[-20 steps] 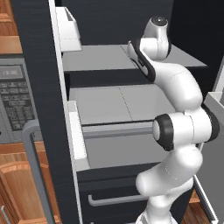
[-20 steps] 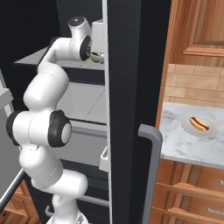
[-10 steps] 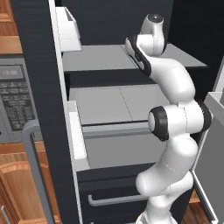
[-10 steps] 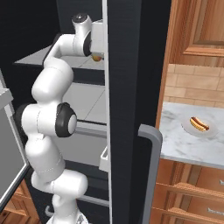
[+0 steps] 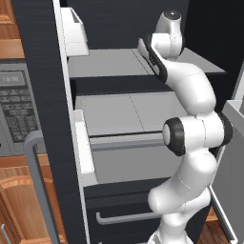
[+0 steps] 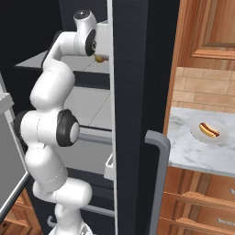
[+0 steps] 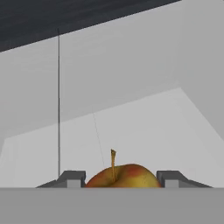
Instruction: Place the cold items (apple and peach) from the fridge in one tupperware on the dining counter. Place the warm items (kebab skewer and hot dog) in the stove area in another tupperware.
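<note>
The round red-yellow apple (image 7: 120, 176) with a thin stem is held above a pale grey shelf (image 7: 131, 131) of the black-fronted fridge (image 6: 133, 92), directly between the two-finger gripper (image 7: 120, 178) tips, stem pointing to 12 o'clock. The jaws stand half-narrowed around it, gripping it. The right base view alone shows a hot dog (image 6: 209, 130) on a plate, at 3 o'clock.

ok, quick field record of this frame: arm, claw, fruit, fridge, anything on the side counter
arm: reaching into the open fridge at upper-shelf level
claw: claw straddles the fruit, a finger on either side; holding it
fruit: apple, red-yellow, stem up, held above the pale shelf
fridge: door open, grey shelves and lower drawer showing
side counter: hot dog on a plate, marbled counter right of the fridge
</note>
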